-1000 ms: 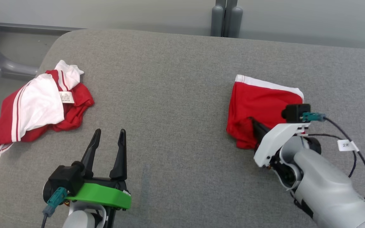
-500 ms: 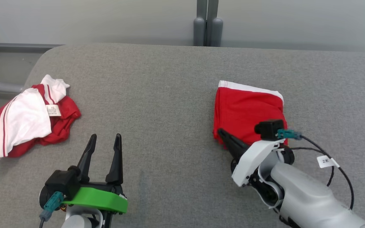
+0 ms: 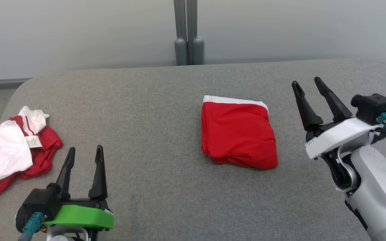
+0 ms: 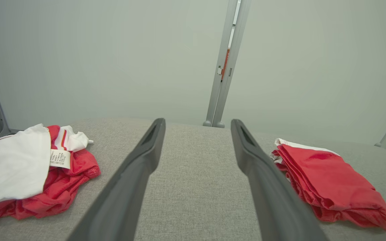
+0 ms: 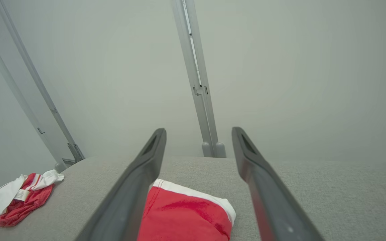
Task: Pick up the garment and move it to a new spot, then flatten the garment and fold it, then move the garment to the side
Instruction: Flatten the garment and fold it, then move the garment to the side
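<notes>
The crumpled garment (image 3: 2, 160) is cut off by the head view's left edge; the print on its label (image 3: 33, 141) cannot be read. The folded garment (image 5: 186, 217) is cut by the right wrist view's bottom edge.

Illumination is bright, even and diffuse, falling from above. Shadows are soft and slight — a thin dark line under the near edge of the folded red garment (image 3: 238, 134) on the grey worktop (image 3: 152, 110), and a fainter one beneath the crumpled red-and-white garment (image 3: 8, 160). The head view is sharp: the weave reads clearly in the foreground and softens toward the far edge. Both wrist views show wide-angle distortion; the grey post (image 4: 224, 67) leans and the far edge bows. The left tool (image 4: 197, 121) and right tool (image 5: 198, 130) turn soft and out of focus toward the bottom of their own views. The wall (image 5: 297, 83) is hazy, pale and low in contrast. Reds are strongly saturated.
</notes>
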Robot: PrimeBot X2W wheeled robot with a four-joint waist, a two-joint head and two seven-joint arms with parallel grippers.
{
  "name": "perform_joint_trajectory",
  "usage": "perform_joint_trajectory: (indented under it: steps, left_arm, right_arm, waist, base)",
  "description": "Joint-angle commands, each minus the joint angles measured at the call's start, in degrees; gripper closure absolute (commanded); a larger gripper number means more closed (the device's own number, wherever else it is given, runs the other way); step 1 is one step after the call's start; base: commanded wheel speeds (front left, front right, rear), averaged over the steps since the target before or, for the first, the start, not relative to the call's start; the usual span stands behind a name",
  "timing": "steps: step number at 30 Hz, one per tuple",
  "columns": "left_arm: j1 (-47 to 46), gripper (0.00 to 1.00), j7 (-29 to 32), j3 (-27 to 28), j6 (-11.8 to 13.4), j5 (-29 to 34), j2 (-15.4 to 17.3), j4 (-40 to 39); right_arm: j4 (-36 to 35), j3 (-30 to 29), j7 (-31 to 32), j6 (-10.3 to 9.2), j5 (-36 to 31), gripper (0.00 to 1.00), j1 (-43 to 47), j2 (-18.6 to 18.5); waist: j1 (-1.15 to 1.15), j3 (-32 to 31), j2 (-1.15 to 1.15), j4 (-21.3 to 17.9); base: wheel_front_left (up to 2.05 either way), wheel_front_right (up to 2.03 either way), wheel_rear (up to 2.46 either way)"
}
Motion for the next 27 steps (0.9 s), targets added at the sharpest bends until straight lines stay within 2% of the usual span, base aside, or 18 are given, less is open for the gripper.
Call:
perform_joint_trajectory:
  steps: [1, 7, 14, 22, 27]
  left_arm:
    - [1.2, 0.00, 0.0, 0.8, -0.2, 0.6, 0.3, -0.3]
    - [1.2, 0.00, 0.0, 3.2, -0.1, 1.9, 0.3, -1.2]
    - [1.7, 0.00, 0.0, 3.7, -0.1, 4.0, 0.1, -1.3]
    - [1.3, 0.00, 0.0, 3.3, -0.2, 5.1, -0.3, 0.2]
    - [0.9, 0.00, 0.0, 3.3, -0.1, 5.4, -0.4, 0.4]
  right_arm:
    - [-1.3, -2.0, -0.1, 0.02, -1.9, 0.00, 2.5, 0.4]
    - [-5.8, -11.0, -0.1, 0.02, -8.6, 0.00, 11.0, 2.6]
    - [-10.6, -16.8, -0.1, 0.02, -15.0, 0.00, 19.2, 6.1]
    - [-10.1, -19.0, -0.1, 0.02, -18.8, 0.00, 23.1, 9.2]
    - [-9.3, -19.2, -0.2, 0.02, -19.6, 0.00, 22.8, 9.5]
  waist:
    - [0.00, -1.7, 0.00, -1.9]
    - [0.00, -1.9, 0.00, -3.2]
    - [0.00, -1.3, 0.00, -3.8]
    - [0.00, -0.4, 0.00, -3.7]
    - [0.00, -0.3, 0.00, -3.5]
  base:
    - [0.00, 0.00, 0.00]
    - [0.00, 0.00, 0.00]
    - [0.00, 0.00, 0.00]
    - [0.00, 0.00, 0.00]
    - [0.00, 0.00, 0.00]
